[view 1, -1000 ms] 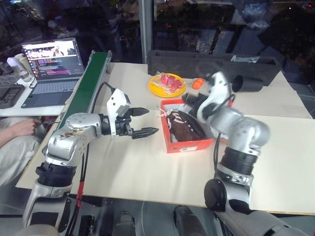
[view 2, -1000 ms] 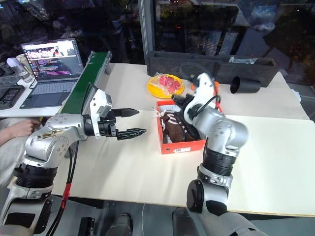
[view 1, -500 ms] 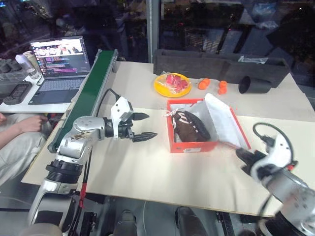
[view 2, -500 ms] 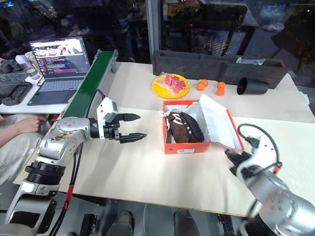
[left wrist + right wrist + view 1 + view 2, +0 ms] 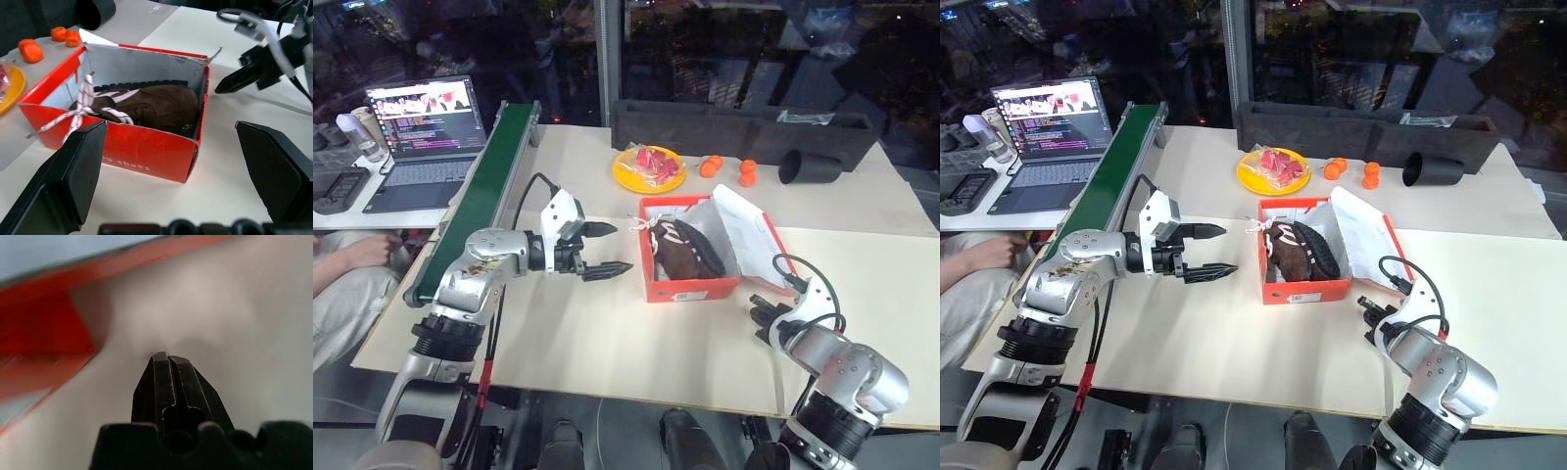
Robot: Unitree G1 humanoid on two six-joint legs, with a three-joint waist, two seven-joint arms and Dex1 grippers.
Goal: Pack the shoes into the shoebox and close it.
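The shoebox (image 5: pixel 690 257) holds the shoes (image 5: pixel 683 250), lid (image 5: pixel 752 233) leaning open toward the right end effector (image 5: pixel 765 305), pressed together and just beside it. The left end effector (image 5: pixel 603 247), spread, faces the box's opposite side.

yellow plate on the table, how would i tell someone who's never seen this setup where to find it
Start at the long dark grey tray across the far edge of the table. Just in front of it, and behind the open red-orange shoebox, sits the yellow plate with red pieces on it. It is the flat round dish; the small orange balls beside it lie loose on the table.
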